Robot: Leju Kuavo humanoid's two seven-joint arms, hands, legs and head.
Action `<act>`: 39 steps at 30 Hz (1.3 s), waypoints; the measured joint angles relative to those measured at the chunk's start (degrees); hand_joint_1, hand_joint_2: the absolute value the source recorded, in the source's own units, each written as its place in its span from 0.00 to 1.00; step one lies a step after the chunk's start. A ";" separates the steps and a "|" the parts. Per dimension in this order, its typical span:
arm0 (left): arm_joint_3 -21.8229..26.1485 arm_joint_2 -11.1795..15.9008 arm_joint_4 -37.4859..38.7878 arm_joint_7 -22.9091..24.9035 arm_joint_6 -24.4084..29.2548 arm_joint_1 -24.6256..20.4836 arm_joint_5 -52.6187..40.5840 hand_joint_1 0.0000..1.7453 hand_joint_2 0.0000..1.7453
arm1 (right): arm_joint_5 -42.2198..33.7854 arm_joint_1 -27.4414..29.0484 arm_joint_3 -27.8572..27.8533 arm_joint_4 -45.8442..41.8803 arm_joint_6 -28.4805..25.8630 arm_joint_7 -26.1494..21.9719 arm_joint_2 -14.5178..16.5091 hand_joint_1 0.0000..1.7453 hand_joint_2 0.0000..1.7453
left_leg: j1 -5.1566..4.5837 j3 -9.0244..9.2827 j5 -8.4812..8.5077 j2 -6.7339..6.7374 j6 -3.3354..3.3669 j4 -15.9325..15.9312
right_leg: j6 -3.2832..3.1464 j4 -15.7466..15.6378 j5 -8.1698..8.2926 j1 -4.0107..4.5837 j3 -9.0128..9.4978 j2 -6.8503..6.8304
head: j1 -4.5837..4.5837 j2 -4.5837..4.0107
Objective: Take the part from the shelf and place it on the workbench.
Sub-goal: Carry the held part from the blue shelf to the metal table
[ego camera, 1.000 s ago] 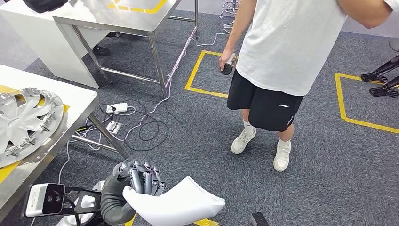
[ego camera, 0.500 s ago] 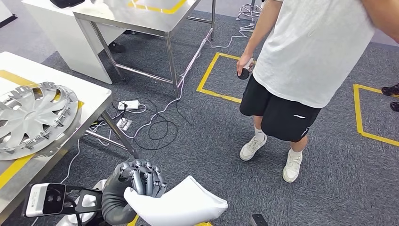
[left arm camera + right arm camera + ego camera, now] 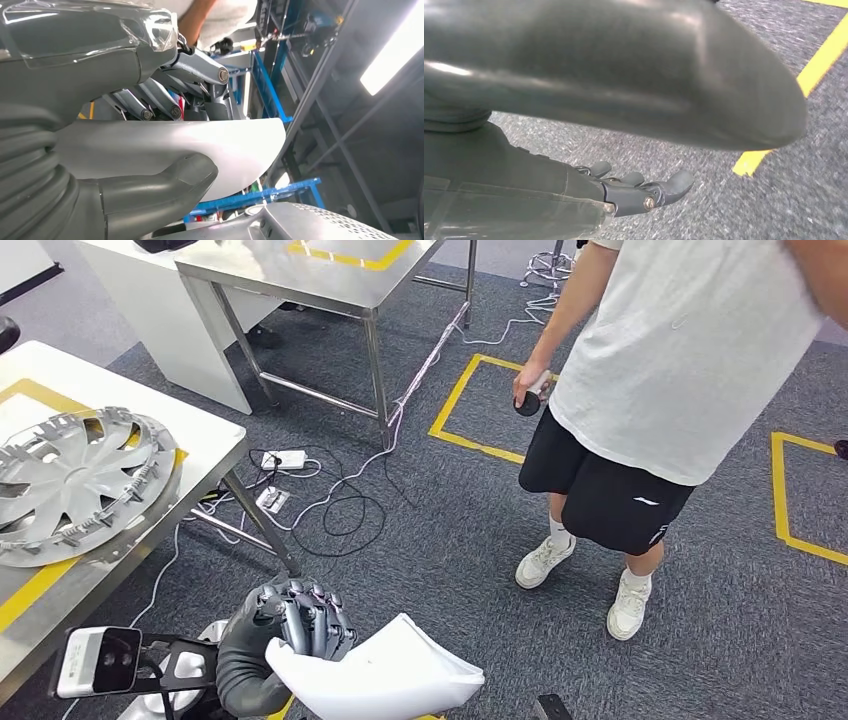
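Note:
A white curved part (image 3: pixel 385 675) is held low at the bottom of the head view by my left hand (image 3: pixel 290 625), whose dark fingers wrap over its near edge. From the left wrist view, the part (image 3: pixel 200 145) lies between the thick thumb and the fingers of that hand (image 3: pixel 165 185). The workbench (image 3: pixel 215 445) stands to the left, white-topped with yellow tape, and a silver wheel cover (image 3: pixel 80 480) lies on it. My right hand (image 3: pixel 639 187) hangs above grey carpet, fingers loosely extended and holding nothing.
A person (image 3: pixel 640 390) in a white shirt and black shorts stands at the right, holding a small dark object. A steel table (image 3: pixel 330 270) stands at the back. Cables and a power strip (image 3: pixel 300 480) lie on the carpet beside the workbench leg. Yellow tape squares (image 3: pixel 470 390) mark the floor.
The whole view has shifted, so the camera moved: the workbench and wheel cover show more fully at the left. My left hand keeps the same hold on the white part.

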 joint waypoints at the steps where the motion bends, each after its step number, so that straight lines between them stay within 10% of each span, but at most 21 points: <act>1: 0.01 -0.02 -0.03 0.00 0.02 0.00 0.05 1.00 1.00 | -0.02 0.07 0.00 0.00 0.01 0.01 0.06 0.00 0.00 | -0.07 0.06 0.13 -0.72 0.24 -0.29 | 0.21 -0.17 -0.08 0.02 0.19 -0.64 | -0.03 0.00; 4: 0.02 -0.06 -0.17 -0.16 0.10 0.14 0.03 1.00 1.00 | -0.01 0.21 0.01 0.02 0.02 -0.11 0.11 0.00 0.00 | 0.55 1.20 1.27 -2.77 0.81 -2.13 | 0.45 2.30 -1.59 -0.04 -0.67 0.83 | 0.07 0.00; 8: -0.10 -0.21 -0.20 -0.43 0.25 0.51 -0.32 1.00 1.00 | 0.21 0.78 0.01 0.22 0.05 -0.15 -0.03 0.00 0.00 | 0.83 1.36 1.68 -5.57 0.99 -2.46 | 0.54 15.79 -6.55 -0.67 -7.66 3.63 | 0.28 0.00; 10: -0.14 -0.28 -0.19 -0.51 0.32 0.58 -0.32 1.00 1.00 | 0.44 0.81 0.01 0.30 0.04 -0.11 -0.17 0.00 0.00 | 1.04 1.35 1.57 -7.12 0.70 -2.21 | 1.84 13.84 -4.94 -1.20 -7.19 3.78 | 0.29 0.00; 13: -0.13 -0.47 -0.18 -0.52 0.52 0.43 -0.05 1.00 1.00 | 0.73 0.15 0.05 0.31 -0.01 0.32 -0.24 0.00 0.00 | 1.32 0.94 0.74 -8.94 -0.58 -0.78 | 3.38 3.04 -0.45 -2.03 -2.14 5.70 | 0.33 0.00; 18: 0.11 -0.28 -0.11 -0.67 1.04 0.47 0.61 1.00 1.00 | 1.07 -0.47 0.16 0.31 0.36 1.24 -0.24 0.00 0.00 | 1.76 -0.07 -0.34 -9.05 -1.82 0.78 | 1.25 1.06 0.23 -1.71 -0.90 5.04 | 0.21 0.00; 24: 0.19 0.12 0.11 -1.02 1.02 0.98 0.52 1.00 1.00 | 1.10 -0.04 0.18 0.31 0.42 1.27 -0.45 0.00 0.00 | 2.05 -8.37 -6.67 -4.54 -2.65 16.56 | -0.10 1.00 -0.37 -1.05 -0.53 1.89 | -0.06 0.00; 28: 0.20 0.16 0.06 -1.02 1.08 1.08 0.23 1.00 1.00 | 1.14 -0.03 0.22 0.31 0.40 1.26 -0.34 0.00 0.00 | 1.01 -2.10 -0.29 -1.10 -0.64 3.81 | -0.09 0.89 -1.03 -0.46 0.34 -0.35 | -0.01 0.00; 30: 0.20 0.14 -0.01 -1.02 1.08 1.03 0.20 1.00 1.00 | 1.22 0.01 0.26 0.31 0.40 1.25 -0.22 0.00 0.00 | 0.21 -0.62 0.16 0.52 0.18 0.74 | 0.28 0.76 -1.32 -0.40 0.62 -1.43 | 0.01 0.00; 34: 0.21 0.13 -0.28 -1.01 1.07 1.04 0.19 1.00 1.00 | 1.44 -0.05 0.41 0.25 0.49 1.23 -0.14 0.00 0.00 | 0.53 0.62 1.19 -2.20 0.89 -1.52 | 1.03 1.66 -2.35 -0.44 0.68 -1.02 | 0.05 0.00; 37: 0.12 -0.19 -0.35 -0.94 1.04 0.92 0.14 1.00 1.00 | 1.62 0.19 0.57 0.33 0.98 1.24 -0.81 0.00 0.00 | 0.96 1.32 1.83 -4.53 1.20 -2.47 | 0.73 11.38 -6.12 -0.80 -4.17 3.20 | 0.25 0.00; 39: 0.03 -0.33 -0.33 -0.88 1.04 1.04 0.11 1.00 1.00 | 1.63 0.60 0.61 0.44 1.21 1.28 -1.39 0.00 0.00 | 1.06 1.30 1.75 -6.43 1.07 -2.38 | 1.29 16.00 -6.95 -1.08 -7.20 3.71 | 0.31 0.00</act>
